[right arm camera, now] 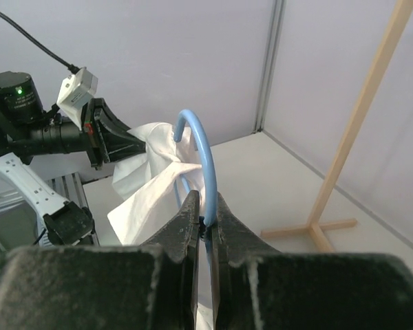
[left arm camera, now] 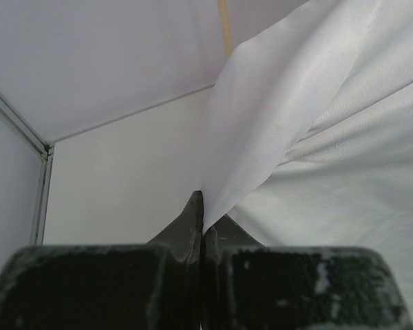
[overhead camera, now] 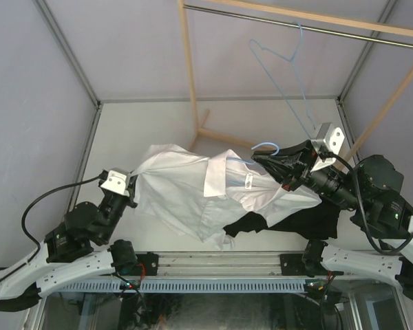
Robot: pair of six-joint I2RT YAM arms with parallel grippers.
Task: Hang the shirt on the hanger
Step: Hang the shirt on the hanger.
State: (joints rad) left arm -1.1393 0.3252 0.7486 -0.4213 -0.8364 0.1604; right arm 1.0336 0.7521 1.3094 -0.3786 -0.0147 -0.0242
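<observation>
Now I see left jaws clamped on shirt (overhead camera: 179,182) edge, fabric fanning up and right from tips; right jaws pinched on blue hanger (right arm camera: 208,165) hook, shirt bunched just beyond them, held up above counter (overhead camera: 138,130).

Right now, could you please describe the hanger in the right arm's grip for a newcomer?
In front of the wooden rack the white shirt is held up between the two grippers. The hanger is the pale blue wire hook at its collar, pinched in the right tool; the other hanger dangles empty from the rail above.
</observation>
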